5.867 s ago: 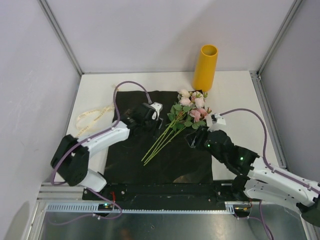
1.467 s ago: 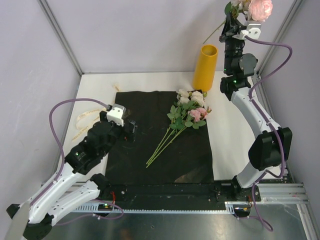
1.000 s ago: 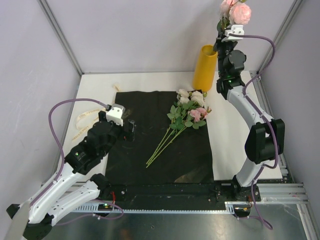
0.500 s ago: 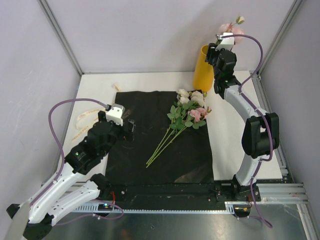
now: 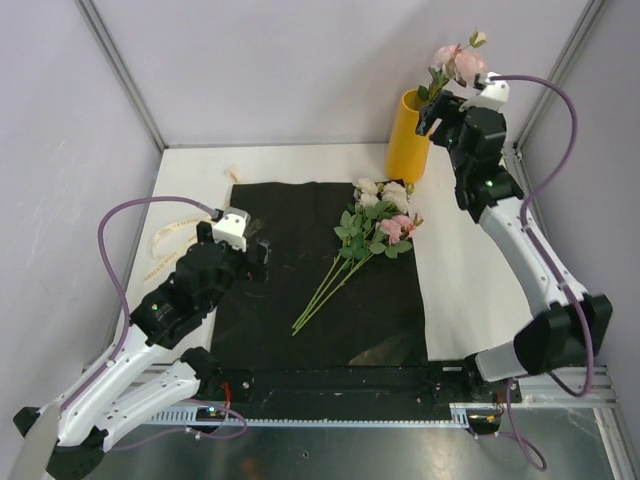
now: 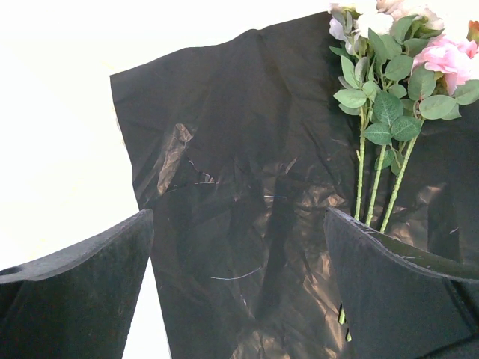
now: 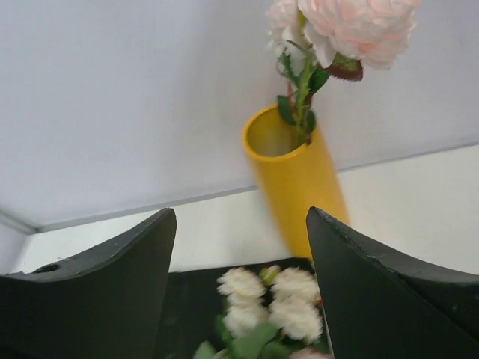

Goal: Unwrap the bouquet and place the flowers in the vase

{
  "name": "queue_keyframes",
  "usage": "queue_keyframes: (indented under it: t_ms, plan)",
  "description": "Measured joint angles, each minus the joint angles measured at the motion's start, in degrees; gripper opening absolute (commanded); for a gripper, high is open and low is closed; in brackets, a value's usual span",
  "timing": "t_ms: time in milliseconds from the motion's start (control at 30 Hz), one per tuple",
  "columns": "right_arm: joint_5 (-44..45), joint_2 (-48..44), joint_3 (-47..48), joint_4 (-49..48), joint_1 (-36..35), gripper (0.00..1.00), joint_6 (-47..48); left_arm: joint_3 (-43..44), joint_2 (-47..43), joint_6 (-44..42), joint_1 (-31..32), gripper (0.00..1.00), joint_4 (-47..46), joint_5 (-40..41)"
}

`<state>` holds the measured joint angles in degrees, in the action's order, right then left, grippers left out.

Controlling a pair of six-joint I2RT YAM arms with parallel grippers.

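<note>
The mustard-yellow vase (image 5: 410, 140) (image 7: 296, 176) stands at the back of the table with one pink rose (image 5: 455, 60) (image 7: 352, 22) upright in it. My right gripper (image 5: 432, 115) (image 7: 239, 292) hovers open and empty just right of the vase's rim. The other flowers (image 5: 378, 225) (image 6: 389, 90) (image 7: 277, 295), pink and cream roses on long green stems, lie on the unfolded black wrapping sheet (image 5: 300, 300) (image 6: 247, 187). My left gripper (image 5: 255, 262) (image 6: 239, 284) hangs open and empty over the sheet's left part, apart from the stems.
A cream ribbon (image 5: 175, 240) lies on the white table left of the sheet. Metal frame posts and grey walls close in the back and sides. The arms' base rail runs along the near edge.
My right gripper has opened and let go of the pink rose, which now stands in the vase. The right arm has reached up and back to the vase. The left arm has risen and moved left.
</note>
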<state>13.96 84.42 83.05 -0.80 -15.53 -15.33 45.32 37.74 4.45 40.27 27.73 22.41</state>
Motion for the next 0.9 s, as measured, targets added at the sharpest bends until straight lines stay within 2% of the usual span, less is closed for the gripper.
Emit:
queue_keyframes:
  t_ms: [167,333,433,567,667,900]
  plan:
    - [0.13,-9.16,-3.3,7.85,-3.41,0.74,-8.35,0.0,0.0,-0.02,0.0,1.0,0.0,0.22]
    - [-0.92,-18.14,-13.44,14.49,-10.08,0.71,-17.46,0.0,0.17,-0.09,0.0,1.0,0.0,0.94]
    - [-0.9,-20.46,-19.87,17.0,-14.62,0.69,-23.67,0.0,0.79,-0.04,0.0,1.0,0.0,0.13]
    - [-0.31,-20.74,-29.2,18.21,-21.24,0.67,-32.46,0.0,1.75,-0.04,0.0,1.0,0.11,-1.4]
    - [-0.46,-20.0,-35.19,17.0,-24.68,0.61,-37.46,0.0,1.53,-0.44,0.0,0.99,0.52,-2.14]
    - [-0.94,-13.46,-42.14,8.96,-26.38,0.52,-44.13,-0.92,-0.28,-0.57,0.0,1.0,1.07,-1.68]
